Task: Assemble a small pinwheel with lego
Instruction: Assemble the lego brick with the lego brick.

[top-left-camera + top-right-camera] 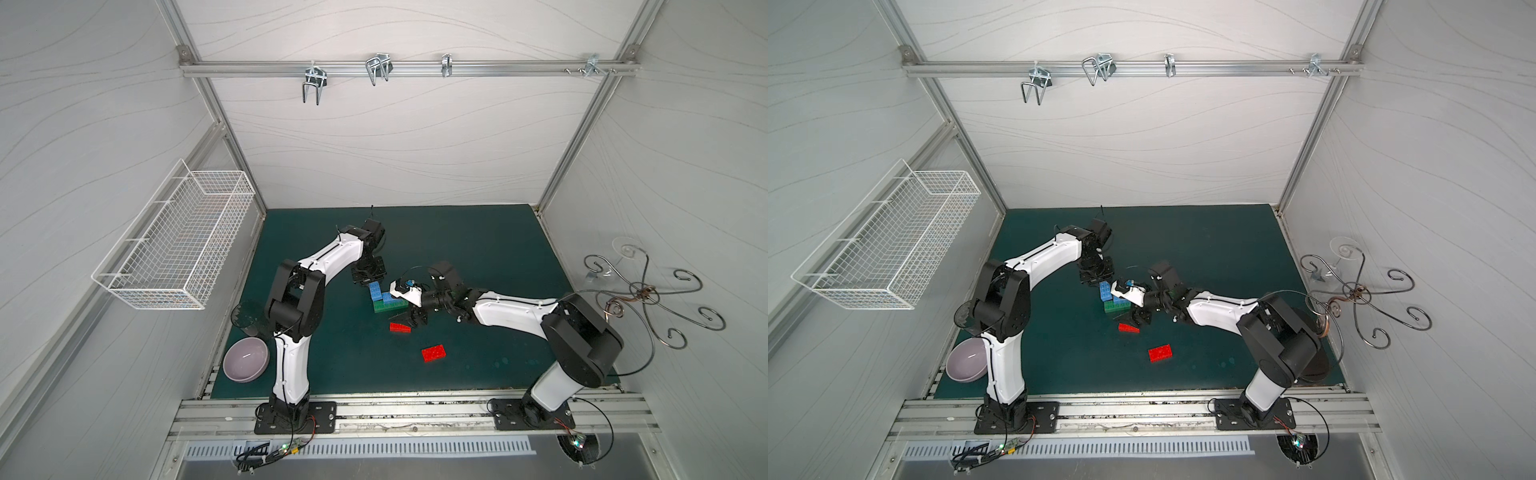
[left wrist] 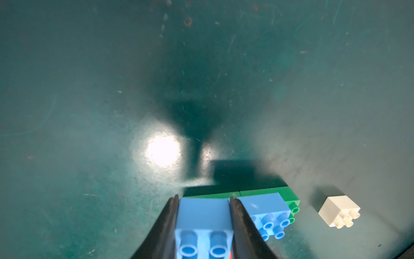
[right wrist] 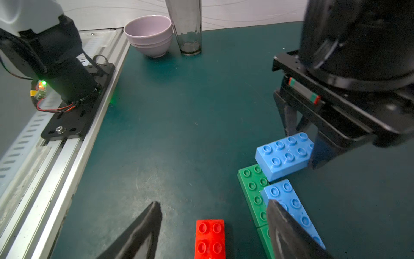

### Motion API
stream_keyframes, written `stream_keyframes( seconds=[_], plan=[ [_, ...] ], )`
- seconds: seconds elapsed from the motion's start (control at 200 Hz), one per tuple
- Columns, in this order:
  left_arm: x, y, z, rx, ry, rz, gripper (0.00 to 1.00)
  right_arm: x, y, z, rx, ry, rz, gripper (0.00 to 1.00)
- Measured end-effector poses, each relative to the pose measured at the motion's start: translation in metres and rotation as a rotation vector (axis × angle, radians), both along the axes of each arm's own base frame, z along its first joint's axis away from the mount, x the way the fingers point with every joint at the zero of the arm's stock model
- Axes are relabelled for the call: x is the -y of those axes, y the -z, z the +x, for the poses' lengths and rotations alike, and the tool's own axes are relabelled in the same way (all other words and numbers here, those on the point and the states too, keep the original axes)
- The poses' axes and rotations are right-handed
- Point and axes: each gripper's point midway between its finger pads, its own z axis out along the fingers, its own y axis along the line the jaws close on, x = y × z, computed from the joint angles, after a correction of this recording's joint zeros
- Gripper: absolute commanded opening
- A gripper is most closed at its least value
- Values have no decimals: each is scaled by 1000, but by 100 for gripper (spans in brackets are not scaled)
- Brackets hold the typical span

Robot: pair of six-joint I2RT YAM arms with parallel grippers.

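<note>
Left gripper is clenched on a tilted blue brick, whose end is over the green bricks. A second blue brick sits on these. Right gripper is released, its jaws wide apart, with a red brick just beside it. Another red brick and a white brick lie apart on the mat.

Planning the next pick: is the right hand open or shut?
Open: the right hand has its fingers wide apart, gripping nothing.
</note>
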Motion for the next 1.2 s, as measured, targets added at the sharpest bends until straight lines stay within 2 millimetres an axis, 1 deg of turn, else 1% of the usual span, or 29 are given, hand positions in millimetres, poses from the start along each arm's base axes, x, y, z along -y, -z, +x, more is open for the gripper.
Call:
stream_keyframes(
  seconds=[0.09, 0.25, 0.365, 0.525, 0.705, 0.935, 1.03, 1.12, 1.2],
  plan=[
    [2, 2, 0, -5, 5, 5, 16, -6, 6, 1, -9, -28, 10, 76],
    [-1, 7, -2, -16, 5, 27, 15, -12, 17, 1, -22, -47, 23, 77],
    [-2, 7, -4, -23, 6, 36, 15, -16, 17, 4, -18, -53, 39, 78],
    [-1, 5, -3, -23, 7, 43, 15, -27, 21, 12, -14, -65, 56, 78],
    [-1, 5, -3, -23, 5, 47, 14, -33, 23, 16, -14, -76, 69, 78],
    [4, 7, -6, -25, 13, 53, 14, -37, 26, 21, -8, -72, 76, 77],
    [6, 10, -8, -31, 19, 58, 13, -37, 27, 27, 2, -47, 61, 77],
    [6, 10, -8, -32, 19, 59, 14, -37, 27, 32, -13, -19, 41, 78],
    [6, 10, -8, -32, 18, 59, 13, -34, 26, 31, -53, 5, 37, 78]
  ],
)
